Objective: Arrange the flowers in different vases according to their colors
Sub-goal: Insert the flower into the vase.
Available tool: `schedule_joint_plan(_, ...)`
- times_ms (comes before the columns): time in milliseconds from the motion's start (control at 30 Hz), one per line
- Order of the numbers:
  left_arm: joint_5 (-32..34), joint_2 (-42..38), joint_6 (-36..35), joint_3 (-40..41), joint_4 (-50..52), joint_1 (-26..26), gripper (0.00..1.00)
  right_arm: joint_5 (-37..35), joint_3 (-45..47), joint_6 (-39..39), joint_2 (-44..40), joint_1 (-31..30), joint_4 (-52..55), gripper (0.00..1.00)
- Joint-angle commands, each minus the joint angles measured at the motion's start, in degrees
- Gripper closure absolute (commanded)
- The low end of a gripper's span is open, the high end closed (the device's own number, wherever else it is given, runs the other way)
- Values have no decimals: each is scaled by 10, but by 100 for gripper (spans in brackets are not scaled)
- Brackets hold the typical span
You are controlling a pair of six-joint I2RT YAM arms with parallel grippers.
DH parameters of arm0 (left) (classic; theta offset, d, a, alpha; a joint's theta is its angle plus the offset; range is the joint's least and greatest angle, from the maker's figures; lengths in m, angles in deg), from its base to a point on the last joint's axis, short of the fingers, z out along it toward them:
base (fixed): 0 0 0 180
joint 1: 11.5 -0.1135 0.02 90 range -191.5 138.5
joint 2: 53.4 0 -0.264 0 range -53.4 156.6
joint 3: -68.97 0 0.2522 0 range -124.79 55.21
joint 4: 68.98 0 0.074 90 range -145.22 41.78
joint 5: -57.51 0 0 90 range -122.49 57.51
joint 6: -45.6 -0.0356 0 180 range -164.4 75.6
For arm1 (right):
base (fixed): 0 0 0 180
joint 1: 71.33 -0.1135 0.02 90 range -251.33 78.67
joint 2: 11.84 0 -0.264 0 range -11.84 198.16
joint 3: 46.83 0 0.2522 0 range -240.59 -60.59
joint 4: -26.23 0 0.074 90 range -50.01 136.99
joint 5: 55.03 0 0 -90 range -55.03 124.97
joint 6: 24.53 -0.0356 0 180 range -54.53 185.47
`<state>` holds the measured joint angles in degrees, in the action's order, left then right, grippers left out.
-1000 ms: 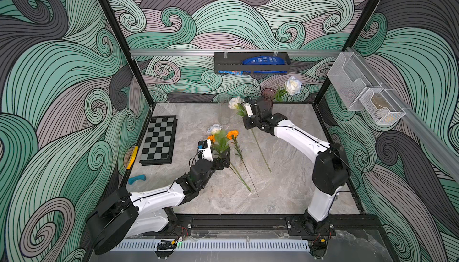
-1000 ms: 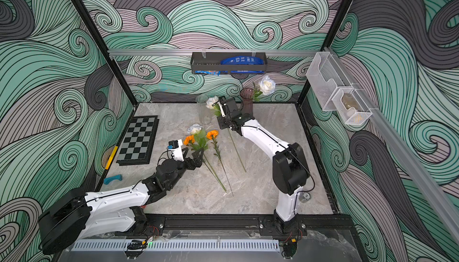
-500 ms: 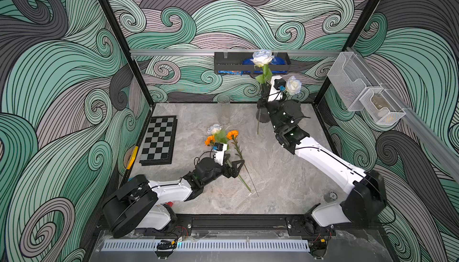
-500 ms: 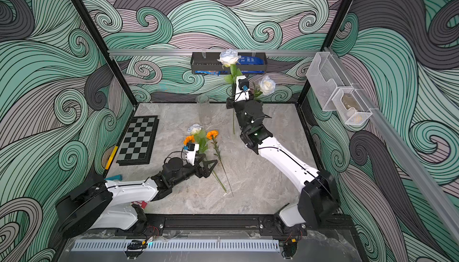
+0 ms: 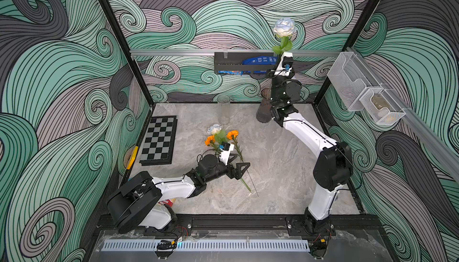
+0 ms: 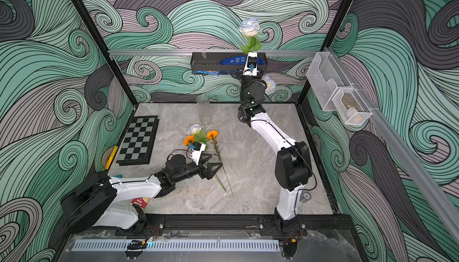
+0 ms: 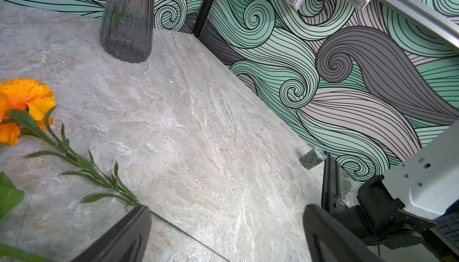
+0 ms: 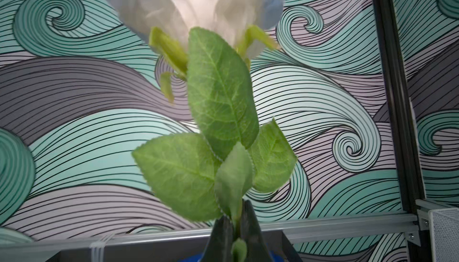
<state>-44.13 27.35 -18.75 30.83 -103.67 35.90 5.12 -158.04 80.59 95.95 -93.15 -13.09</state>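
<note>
right jaws clamped on white rose (image 5: 283,26) stem, wrist (image 5: 285,91) tilted upward; left jaws apart, arm (image 5: 173,186) stretched low.

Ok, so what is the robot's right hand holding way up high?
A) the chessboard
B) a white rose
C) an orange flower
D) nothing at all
B: the right gripper is shut on the leafy stem of a white rose, which is held upright with its bloom on top.
</note>
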Motion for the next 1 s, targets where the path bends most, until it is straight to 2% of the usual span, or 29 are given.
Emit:
schedule_joint_plan(0,7,26,-25,-22,17,1,1,7,-68,2,39,15,-9,100)
schedule_joint_plan(133,24,22,-33,-21,23,1,1,12,-106,-1,74,25,0,100)
schedule_joint_plan(333,25,25,-34,-20,21,0,1,15,-100,-4,120,35,-12,100)
schedule_joint_plan(433,33,21,-33,-19,22,1,1,12,-69,-13,131,38,-20,100)
schedule_joint_plan(600,79,11,-26,-8,20,1,1,10,33,-60,106,37,-51,98)
schedule_joint_plan(667,90,-6,-25,-4,20,1,1,9,65,-78,94,35,-54,89)
schedule_joint_plan(733,95,-11,-26,-1,18,0,1,9,99,-91,82,32,-55,70)
schedule_joint_plan(900,105,-19,-25,5,15,0,1,7,162,-108,51,26,-69,45)
schedule_joint_plan(967,104,-19,-25,6,12,1,1,0,178,-111,30,19,-64,38)
